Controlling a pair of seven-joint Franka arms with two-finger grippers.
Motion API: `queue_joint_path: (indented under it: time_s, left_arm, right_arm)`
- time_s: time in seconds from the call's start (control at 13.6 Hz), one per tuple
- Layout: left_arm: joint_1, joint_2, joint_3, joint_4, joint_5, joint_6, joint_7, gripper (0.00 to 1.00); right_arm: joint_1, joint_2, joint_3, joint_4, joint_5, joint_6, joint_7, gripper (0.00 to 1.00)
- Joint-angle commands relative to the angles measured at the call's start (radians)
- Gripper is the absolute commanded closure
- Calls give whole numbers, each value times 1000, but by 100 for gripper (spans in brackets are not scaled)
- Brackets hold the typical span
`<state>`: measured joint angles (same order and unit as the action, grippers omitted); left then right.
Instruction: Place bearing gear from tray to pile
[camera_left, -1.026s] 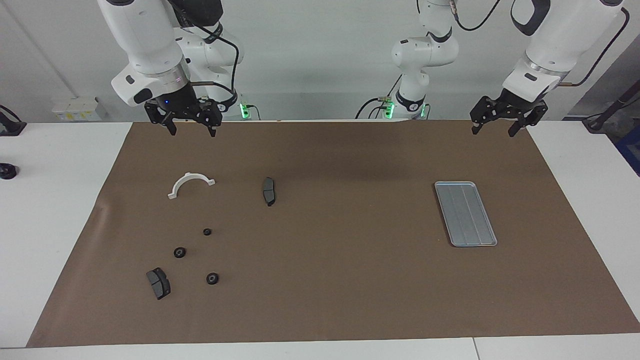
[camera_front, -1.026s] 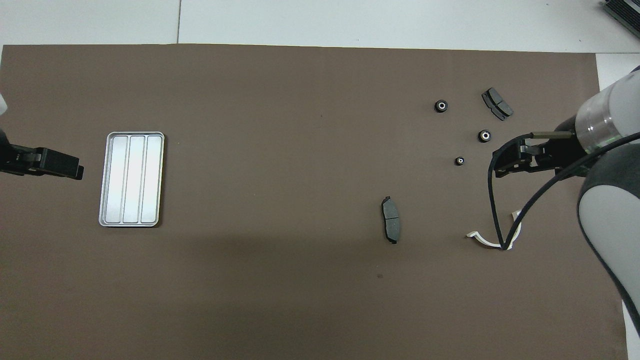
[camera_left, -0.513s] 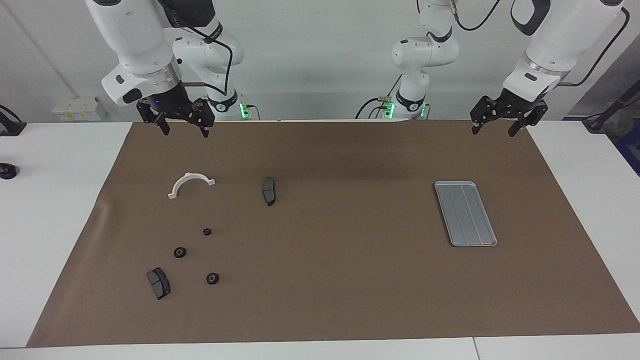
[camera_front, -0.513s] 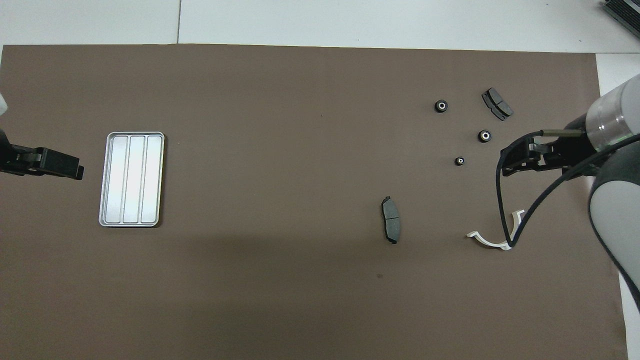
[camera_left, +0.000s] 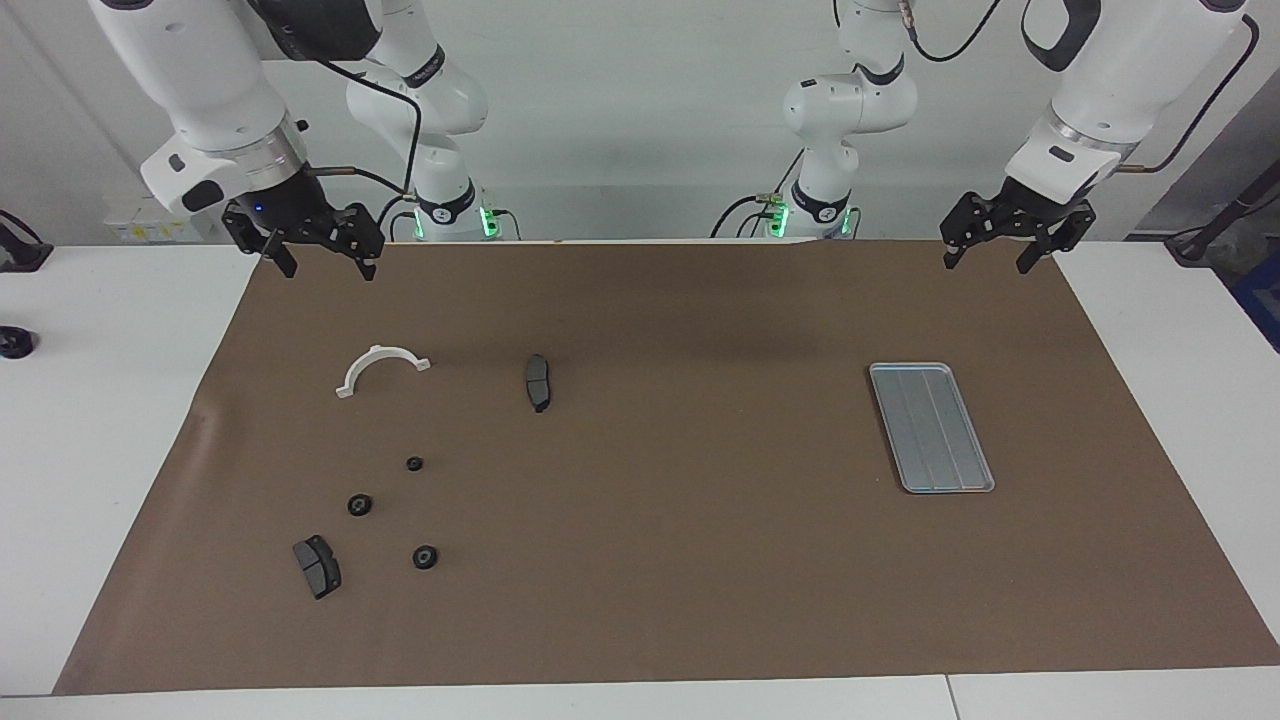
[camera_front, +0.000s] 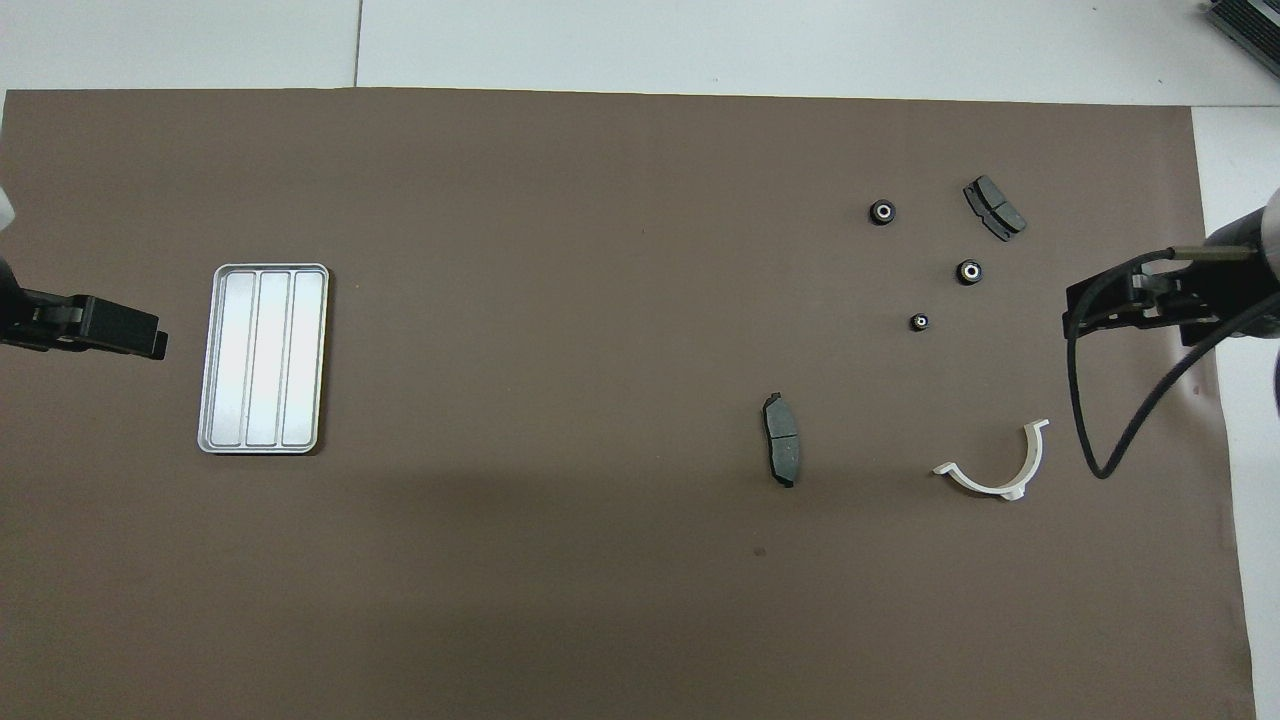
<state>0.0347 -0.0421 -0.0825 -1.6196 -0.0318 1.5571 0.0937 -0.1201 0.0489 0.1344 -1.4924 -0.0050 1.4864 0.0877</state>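
The silver ribbed tray (camera_left: 930, 428) (camera_front: 263, 358) lies on the brown mat toward the left arm's end, and nothing is in it. Three small black bearing gears (camera_left: 414, 463) (camera_left: 360, 505) (camera_left: 425, 557) lie in a loose group on the mat toward the right arm's end; the overhead view shows them too (camera_front: 919, 322) (camera_front: 968, 271) (camera_front: 882, 212). My right gripper (camera_left: 328, 270) hangs open and empty over the mat's edge at its own end of the table. My left gripper (camera_left: 985, 265) waits open and empty above the mat's edge, beside the tray, toward the left end of the table.
A dark brake pad (camera_left: 538, 382) lies mid-mat. Another brake pad (camera_left: 317, 566) sits beside the gears, farthest from the robots. A white half-ring bracket (camera_left: 380, 368) lies between the gears and the right arm. White tabletop surrounds the brown mat (camera_left: 680, 560).
My right gripper has swung away from above the bracket and gears toward the mat's edge at its own end of the table. The left arm, tray and gears have stayed put.
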Motion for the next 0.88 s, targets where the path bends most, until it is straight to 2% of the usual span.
queue_joint_path:
  time_s: [0.0,0.29,0.81]
  left_arm:
    - [11,-8,-8,-6,10,-9,1,0]
    - [11,-8,-8,-6,10,-9,1,0]
    - [11,-8,-7,-6,10,-9,1,0]
  right_arm:
    - [13,-17,-56,-23,30,52,-52,0]
    - [53,-17,-130,-22,11,61,-98,0]
    - [97,-21,-153,-23,7,49,-98,0]
